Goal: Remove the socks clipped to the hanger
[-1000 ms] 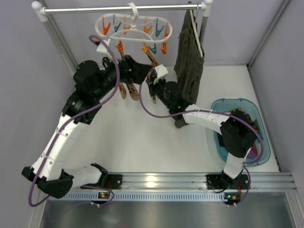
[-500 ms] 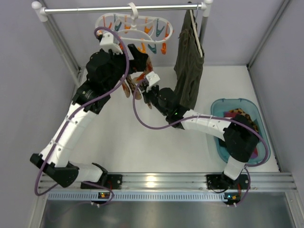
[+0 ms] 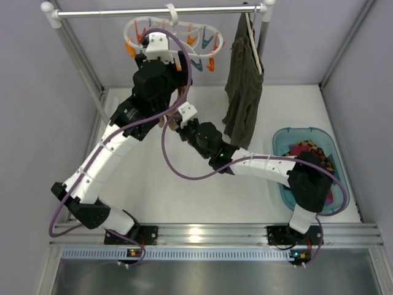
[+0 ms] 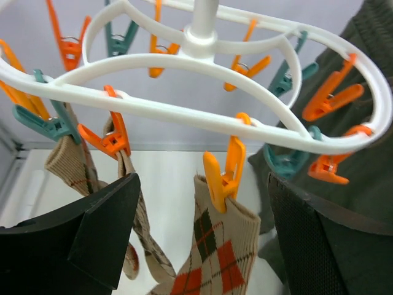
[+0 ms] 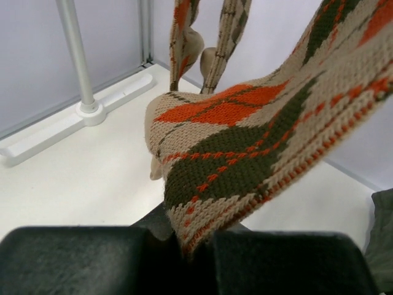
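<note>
The white hanger (image 4: 201,40) hangs from the rail with orange and teal clips. An orange clip (image 4: 224,178) holds the cuff of a tan argyle sock (image 4: 224,246). My left gripper (image 4: 202,230) is open, with one finger on each side of that cuff and neither touching it. Further tan socks (image 4: 73,163) hang from clips to the left. My right gripper (image 5: 193,246) is shut on the lower end of the argyle sock (image 5: 245,141) and pulls it taut. In the top view the left arm covers part of the hanger's (image 3: 206,29) front edge.
A long olive-green garment (image 3: 242,92) hangs from the rail (image 3: 202,10) right of the hanger. A teal bin (image 3: 281,138) with socks in it sits at the right. The rack's post and foot (image 5: 89,110) stand at the left.
The left arm has moved closer to the rail, its fingers now around the clipped cuff. The right gripper has moved left and nearer with the sock end in it.
</note>
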Controlling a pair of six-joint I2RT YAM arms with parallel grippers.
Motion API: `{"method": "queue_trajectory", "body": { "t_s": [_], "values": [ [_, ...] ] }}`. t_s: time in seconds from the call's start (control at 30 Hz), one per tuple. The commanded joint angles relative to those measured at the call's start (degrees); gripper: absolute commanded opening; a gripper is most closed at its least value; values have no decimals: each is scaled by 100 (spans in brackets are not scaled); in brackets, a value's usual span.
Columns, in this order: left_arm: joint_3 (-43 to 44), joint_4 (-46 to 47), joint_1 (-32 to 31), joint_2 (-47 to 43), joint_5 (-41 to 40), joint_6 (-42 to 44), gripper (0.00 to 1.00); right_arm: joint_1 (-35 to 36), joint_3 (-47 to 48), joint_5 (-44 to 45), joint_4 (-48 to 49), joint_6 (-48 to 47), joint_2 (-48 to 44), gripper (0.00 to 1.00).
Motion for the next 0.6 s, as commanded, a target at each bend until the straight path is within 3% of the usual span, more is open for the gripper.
{"method": "queue_trajectory", "body": {
  "t_s": [0.0,0.4,0.47,0.5,0.57],
  "values": [
    [381,5,-39,271,-625,552,88,133,343,157,-2,-179,23,0],
    [970,22,-31,913,-933,1088,82,300,335,113,42,-346,49,0],
    [997,31,-31,975,-959,1106,76,309,300,95,68,-346,14,0],
    [1023,31,-31,983,-968,1106,63,309,274,95,68,-346,-12,0],
    [1041,31,-31,1018,-1003,1106,52,309,238,104,77,-355,-12,0]
  ]
}}
